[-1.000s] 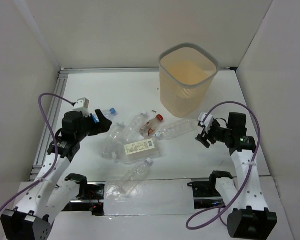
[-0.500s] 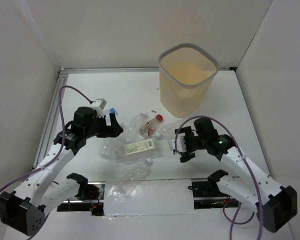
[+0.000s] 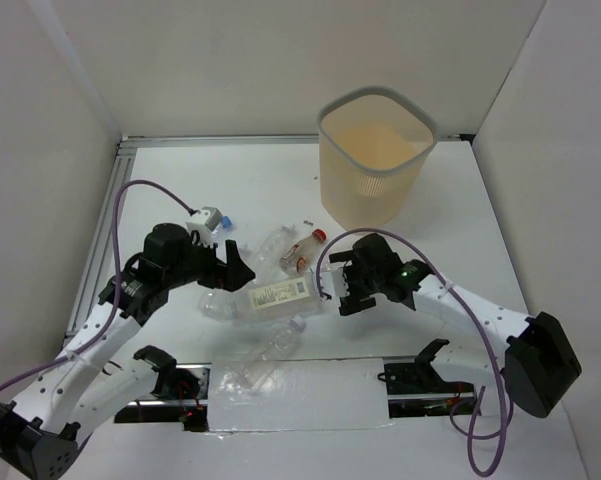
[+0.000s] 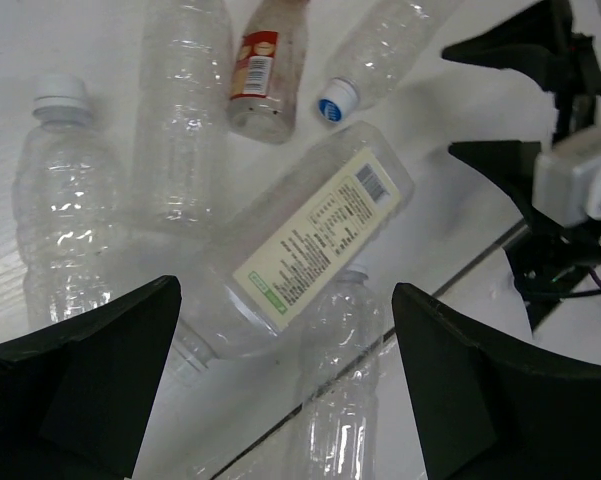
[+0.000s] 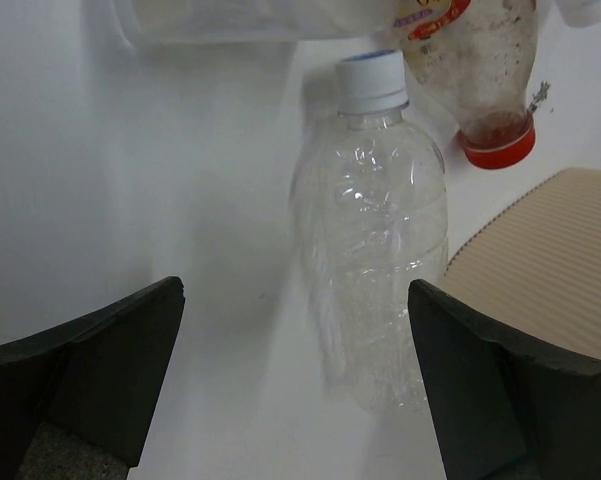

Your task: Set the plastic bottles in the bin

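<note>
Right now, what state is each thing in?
Tall beige translucent plastic bin: upright, mouth open.
Clear plastic bottle with big white label: lying flat.
Red-capped clear bottle: lying down, capped.
Clear crinkly bottle under right tool: lying down, capped.
Left tool: open, empty.
Right tool: open, empty.

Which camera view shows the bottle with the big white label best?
The left wrist view: the labelled bottle fills the middle, barcode plain. The top view shows it small; the right wrist view, at most a blurred edge.

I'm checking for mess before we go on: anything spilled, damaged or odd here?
No spill shows. The bottles lie on their sides in a loose heap, several crinkled. The red-capped one has brownish grime inside. The bin stands upright.
</note>
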Motion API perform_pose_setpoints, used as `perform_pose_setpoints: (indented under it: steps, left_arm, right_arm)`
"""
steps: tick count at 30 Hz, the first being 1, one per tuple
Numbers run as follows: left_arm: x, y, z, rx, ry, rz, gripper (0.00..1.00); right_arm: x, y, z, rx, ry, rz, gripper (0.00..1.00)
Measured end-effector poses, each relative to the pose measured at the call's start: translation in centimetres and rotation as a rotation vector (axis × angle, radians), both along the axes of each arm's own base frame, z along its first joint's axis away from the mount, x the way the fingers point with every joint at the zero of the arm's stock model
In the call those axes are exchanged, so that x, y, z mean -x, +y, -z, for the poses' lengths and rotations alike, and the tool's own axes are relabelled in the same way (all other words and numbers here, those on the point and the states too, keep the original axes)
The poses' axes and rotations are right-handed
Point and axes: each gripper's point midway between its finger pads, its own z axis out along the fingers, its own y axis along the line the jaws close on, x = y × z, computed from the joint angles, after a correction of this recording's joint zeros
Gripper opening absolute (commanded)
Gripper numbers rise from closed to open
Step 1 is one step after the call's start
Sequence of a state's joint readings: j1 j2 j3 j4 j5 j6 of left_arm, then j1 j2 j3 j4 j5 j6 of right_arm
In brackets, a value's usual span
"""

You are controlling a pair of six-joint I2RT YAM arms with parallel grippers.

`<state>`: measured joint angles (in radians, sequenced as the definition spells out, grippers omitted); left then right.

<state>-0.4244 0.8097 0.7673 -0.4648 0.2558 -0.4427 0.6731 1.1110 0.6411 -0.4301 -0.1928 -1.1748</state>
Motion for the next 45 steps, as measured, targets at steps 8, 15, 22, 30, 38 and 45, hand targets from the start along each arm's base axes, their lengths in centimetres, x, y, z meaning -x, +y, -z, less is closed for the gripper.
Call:
perform_pose_setpoints:
  steps: [8,15,22,30,38,45]
  left_arm:
    - [2.6,-2.0,-0.5,0.025,0.008,0.135,1.0]
    - [4.6,-3.1,-0.4,0.02,0.047,0.211,1.0]
    - [6.8,-3.9,0.2,0.031,0.133,0.238,1.0]
    - [9.0,-5.9,2.5,-0.05,0.213,0.288,1.0]
    - [12.5,-7.7,5.7,-0.176,0.248,0.352,1.0]
    - [13.6,-7.6,5.9,-0.139,0.21,0.326,1.0]
  right_arm:
    - [-2.9,-2.0,2.6,0.033,0.029,0.089,1.0]
    - [-5.6,-1.4,3.4,0.021,-0.037,0.066,1.0]
    - [-7.4,-0.1,3.5,-0.001,-0.068,0.026,1.0]
    - [-7.0,0.9,4.5,-0.012,-0.014,-0.021,1.0]
    - [-8.5,2.0,5.0,-0.02,-0.01,-0.041,0.81]
    - [-6.4,0.6,5.2,-0.023,0.093,-0.075,0.55]
